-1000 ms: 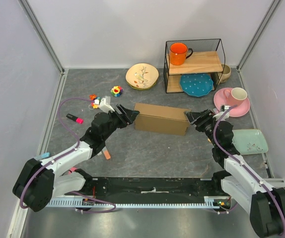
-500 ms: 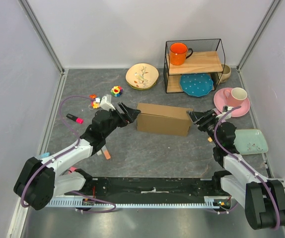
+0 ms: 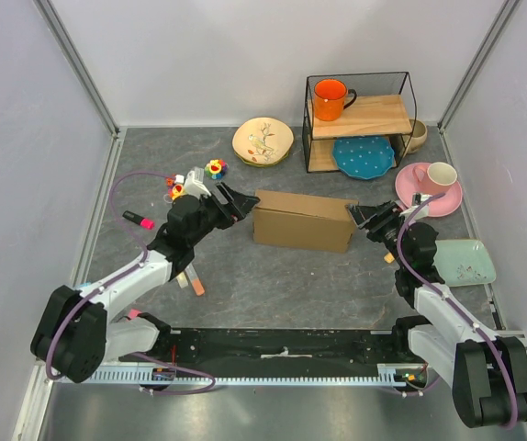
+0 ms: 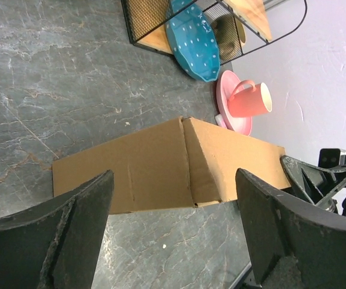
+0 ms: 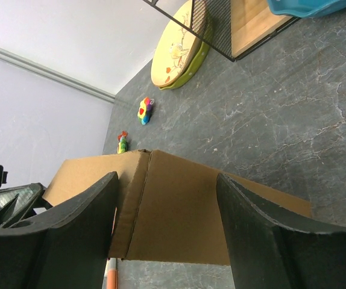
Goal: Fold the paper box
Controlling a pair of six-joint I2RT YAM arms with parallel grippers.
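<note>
The paper box (image 3: 303,220) is a plain brown cardboard box lying closed on the grey table at mid-table. It also shows in the left wrist view (image 4: 161,165) and the right wrist view (image 5: 185,211). My left gripper (image 3: 235,205) is open and empty just off the box's left end; the left wrist view (image 4: 174,180) shows a strip of table between its jaws and the box. My right gripper (image 3: 361,219) is open at the box's right end. In its wrist view (image 5: 167,180) the box's end lies close between the fingers; I cannot tell if they touch.
A black wire shelf (image 3: 360,115) with an orange mug (image 3: 330,99) and a blue plate (image 3: 363,156) stands behind the box. A floral plate (image 3: 263,141), a pink cup and saucer (image 3: 429,190), a green dish (image 3: 464,262), small toys (image 3: 215,168) and markers (image 3: 138,220) lie around.
The box has shifted slightly to the right. My left gripper has moved only slightly. The right gripper has moved slightly right with the box end.
</note>
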